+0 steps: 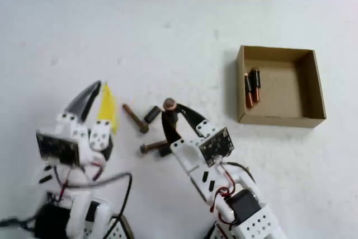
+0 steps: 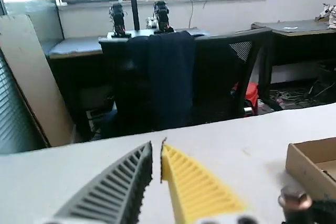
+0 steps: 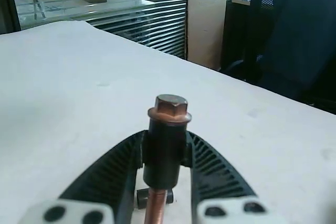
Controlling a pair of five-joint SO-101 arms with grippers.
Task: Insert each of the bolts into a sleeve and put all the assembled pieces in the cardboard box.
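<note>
My right gripper is shut on an assembled piece, a copper bolt standing upright in a black sleeve, held just above the table; its bolt head also shows in the left wrist view. Beside it lie a loose bolt, a loose black sleeve and a second assembled piece. The cardboard box sits to the right with two assembled pieces inside. My left gripper, one finger grey and one yellow, is shut on nothing, left of the loose parts.
The white table stretches bare behind the parts. Cables trail near the left arm's base. A corner of the box shows past my left gripper. Chairs and desks stand beyond the table's far edge.
</note>
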